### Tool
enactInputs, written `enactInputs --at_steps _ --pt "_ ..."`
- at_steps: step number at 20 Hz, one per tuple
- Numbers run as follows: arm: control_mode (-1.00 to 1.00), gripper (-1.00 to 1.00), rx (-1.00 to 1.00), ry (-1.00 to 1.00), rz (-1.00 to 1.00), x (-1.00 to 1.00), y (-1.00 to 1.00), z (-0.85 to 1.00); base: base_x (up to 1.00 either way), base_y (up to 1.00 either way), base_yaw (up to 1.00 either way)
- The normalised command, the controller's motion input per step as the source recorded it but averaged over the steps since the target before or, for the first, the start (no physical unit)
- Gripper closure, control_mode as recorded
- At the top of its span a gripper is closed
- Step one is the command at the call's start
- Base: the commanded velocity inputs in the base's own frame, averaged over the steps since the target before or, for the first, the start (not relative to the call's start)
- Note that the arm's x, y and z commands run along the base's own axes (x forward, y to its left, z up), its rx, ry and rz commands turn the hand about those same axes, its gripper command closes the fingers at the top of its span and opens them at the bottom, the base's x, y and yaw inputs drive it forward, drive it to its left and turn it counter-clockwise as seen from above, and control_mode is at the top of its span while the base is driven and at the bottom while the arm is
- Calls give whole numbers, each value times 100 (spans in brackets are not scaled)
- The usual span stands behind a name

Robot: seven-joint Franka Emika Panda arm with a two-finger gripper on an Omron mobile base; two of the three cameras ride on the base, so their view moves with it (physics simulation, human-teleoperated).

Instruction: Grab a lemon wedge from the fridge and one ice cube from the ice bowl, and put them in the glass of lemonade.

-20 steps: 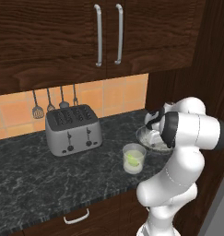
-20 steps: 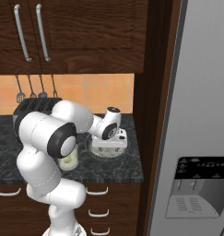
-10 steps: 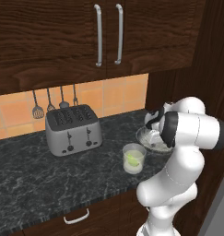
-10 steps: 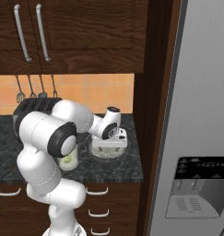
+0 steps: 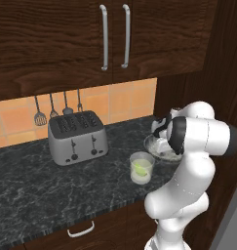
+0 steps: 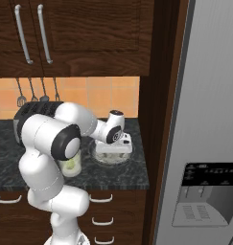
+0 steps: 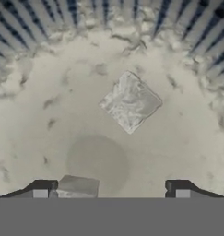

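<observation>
At centre right of the left base view: white arm's gripper (image 5: pixel 161 139) lowered into the wide, shallow, clear-silvery ice bowl (image 5: pixel 150 145) on the dark marbled stone worktop (image 5: pixel 37 180). Change from a second ago: hand sits slightly further left in the bowl, jaws still wide open; judged as the ice-cube grasp beginning. Jaws: spread wide, tips (image 7: pixel 111 188) at the bottom of the hand view, nothing clamped between them; one whitish square ice cube (image 7: pixel 130 102) lies ahead at frame centre, apart from the tips. Short clear tumbler of pale lemonade (image 5: pixel 141 167), lower left of the bowl, holds a yellow-green lemon wedge (image 5: pixel 140 171). Tall grey fridge (image 6: pixel 209 119) fills the right of the right base view, doors closed
</observation>
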Motion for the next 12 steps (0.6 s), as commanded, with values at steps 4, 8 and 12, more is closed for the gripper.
enactInputs --at_steps 4,8,12 --pt "-100 100 0 0 0 0 0 0 0 0 0" --pt "-100 100 0 0 0 0 0 0 0 0 0" --pt "-100 100 0 -1 0 -5 0 0 0 0 0"
